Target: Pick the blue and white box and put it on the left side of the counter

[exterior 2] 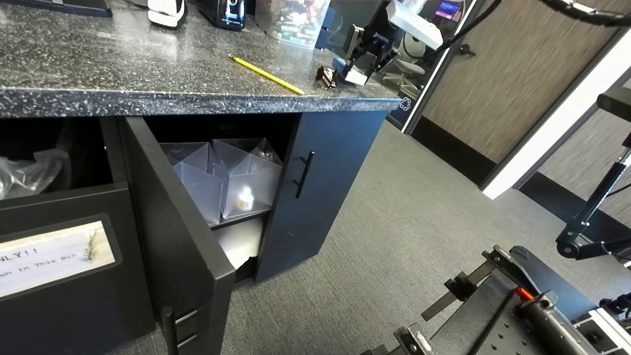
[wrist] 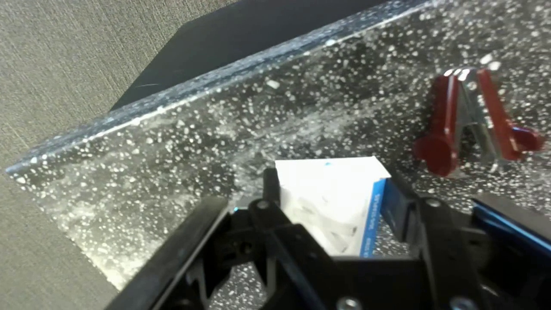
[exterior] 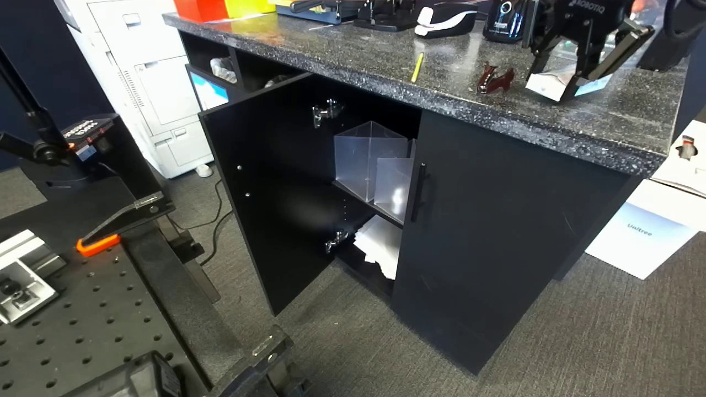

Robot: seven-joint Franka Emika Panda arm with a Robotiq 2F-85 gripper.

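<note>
One box is at the tabletop, just beside the one staple remover; its white end points to the front edge, its long axis seemingly running back. One pincer pinches its sides. On the staple remover's far side lies one pencil.

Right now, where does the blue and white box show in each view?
In an exterior view: the blue and white box, upper right.
In an exterior view: the box, near the top, right of centre.
In the wrist view: the box, just below and right of centre.
Shared landmark: the dark red staple remover, left of the box in both exterior views, right in the wrist view.
</note>
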